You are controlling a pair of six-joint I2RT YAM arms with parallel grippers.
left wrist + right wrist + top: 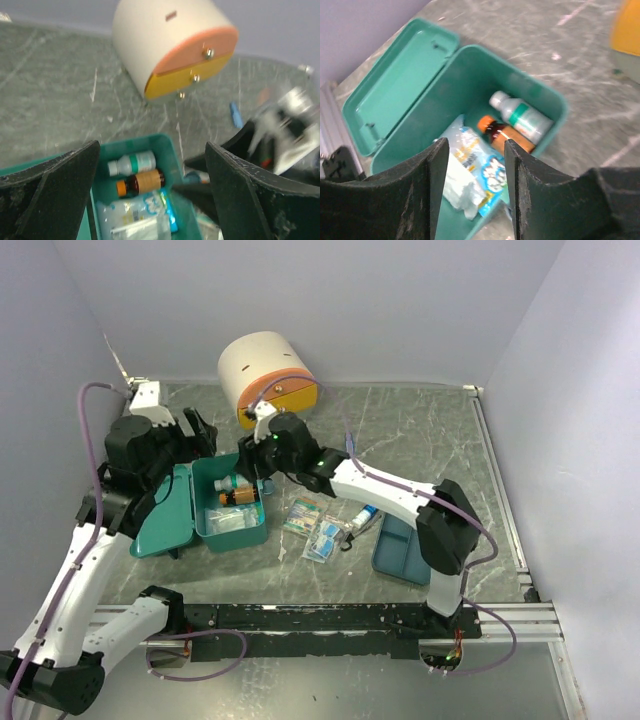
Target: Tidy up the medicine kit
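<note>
The teal medicine kit (235, 540) is sitting lid-open at about nine o'clock from the middle of the table (430, 440). The right gripper (472, 185) is hovering over it, jaws partway apart, gripping nothing. The left gripper (150, 190) is hanging at the kit's eleven o'clock, spread wide and empty.

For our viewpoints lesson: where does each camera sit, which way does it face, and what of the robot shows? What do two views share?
Top external: above and behind the arms, looking down on the table; left arm and right arm show.
Left wrist: on the left arm, facing the cream cabinet over the medicine kit; open left claw shows.
Right wrist: on the right arm, looking down into the kit; open right claw shows.
Shared: both wrist views show the white bottle and brown bottle inside the kit.
</note>
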